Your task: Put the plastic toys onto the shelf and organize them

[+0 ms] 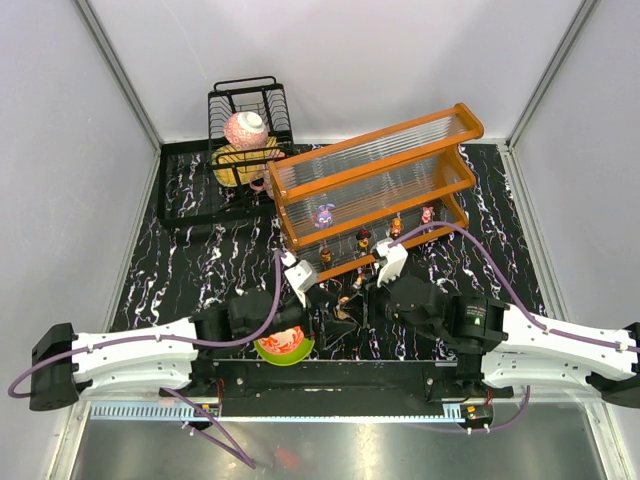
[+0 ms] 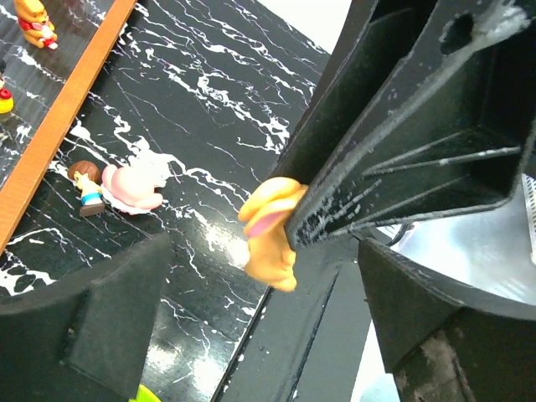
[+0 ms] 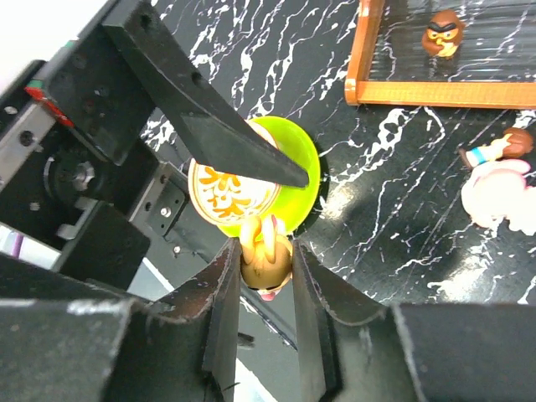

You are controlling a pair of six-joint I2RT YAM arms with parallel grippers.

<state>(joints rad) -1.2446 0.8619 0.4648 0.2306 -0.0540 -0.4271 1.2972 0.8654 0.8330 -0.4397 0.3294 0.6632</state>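
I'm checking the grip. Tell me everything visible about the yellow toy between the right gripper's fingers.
The yellow toy is a small figurine of glossy yellow-orange plastic with a pink patch. Its face cannot be made out. It is held up in the air, pinched on both sides by the right gripper, whose black fingers press against its flanks. Its upper part sticks out past the fingertips. In the right wrist view the green-rimmed bowl shows just behind it.
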